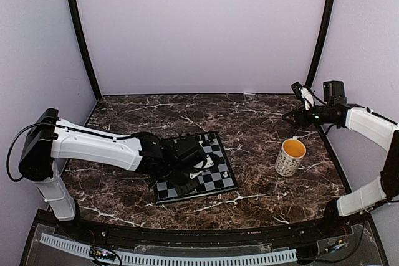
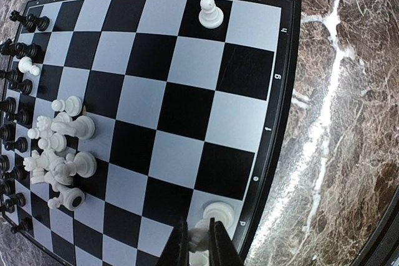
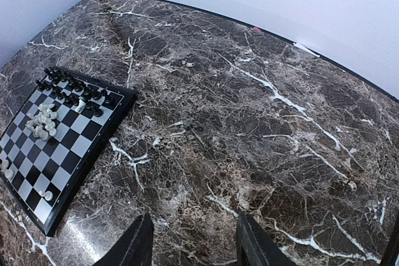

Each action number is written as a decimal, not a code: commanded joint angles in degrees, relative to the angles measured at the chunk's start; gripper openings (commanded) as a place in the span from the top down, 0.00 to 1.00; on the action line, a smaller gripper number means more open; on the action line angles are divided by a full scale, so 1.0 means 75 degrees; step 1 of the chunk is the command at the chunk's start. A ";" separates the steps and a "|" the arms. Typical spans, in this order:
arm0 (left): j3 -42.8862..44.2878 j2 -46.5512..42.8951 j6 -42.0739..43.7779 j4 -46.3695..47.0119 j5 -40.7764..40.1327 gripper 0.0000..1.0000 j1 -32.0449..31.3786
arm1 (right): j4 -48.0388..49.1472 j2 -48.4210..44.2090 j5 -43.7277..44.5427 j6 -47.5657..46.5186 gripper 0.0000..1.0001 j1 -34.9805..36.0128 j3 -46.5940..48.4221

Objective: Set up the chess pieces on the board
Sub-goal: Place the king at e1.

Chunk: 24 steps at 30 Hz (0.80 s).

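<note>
Now the left gripper (image 2: 199,248) pinches a white piece (image 2: 197,238) at the bottom of the wrist frame, just beside a standing white pawn (image 2: 219,212) on an edge square of the board (image 2: 187,104). A careless descent could knock that pawn over. The right gripper (image 3: 196,242) hangs spread and empty.

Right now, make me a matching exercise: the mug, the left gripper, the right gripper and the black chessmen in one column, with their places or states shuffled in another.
1 mug
2 left gripper
3 right gripper
4 black chessmen

A open above bare marble tabletop
B lined along one board edge
C standing right of the board
D shut on a white chessman

Pairs: 1-C, 2-D, 3-A, 4-B
</note>
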 commanded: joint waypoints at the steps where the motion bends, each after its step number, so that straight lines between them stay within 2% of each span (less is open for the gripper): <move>1: -0.0046 -0.0168 -0.0071 0.0252 -0.0013 1.00 -0.0040 | 0.0247 0.0037 -0.0117 -0.0065 0.53 -0.0014 -0.0070; 24: 0.0526 0.0478 0.0075 0.0554 0.0007 0.99 -0.0063 | 0.0259 0.0057 -0.0084 -0.0117 0.53 -0.0010 -0.0106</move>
